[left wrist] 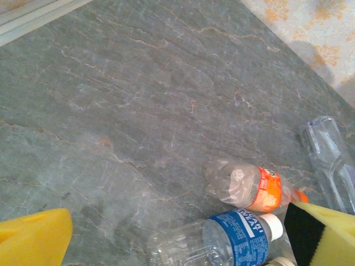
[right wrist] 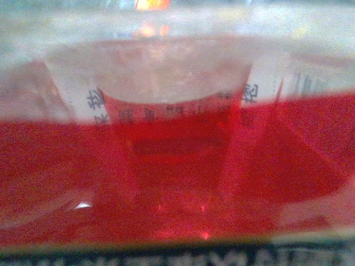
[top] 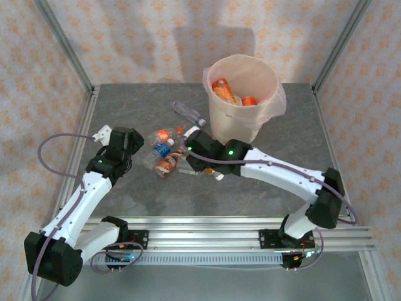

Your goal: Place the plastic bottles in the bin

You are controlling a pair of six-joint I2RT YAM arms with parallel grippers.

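While flat — blue-labelled bottle [left wrist: 236,238], cap [left wrist: 272,225] rightward

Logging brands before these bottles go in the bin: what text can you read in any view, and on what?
"...CARI SWEAT", partly cut off, my best reading: white letters on the blue-label bottle.
Orange-label bottle: a small logo, too blurred to read.
Red-label bottle: dark characters on its white band, too blurred to read.
Top view: all labels too small to read.
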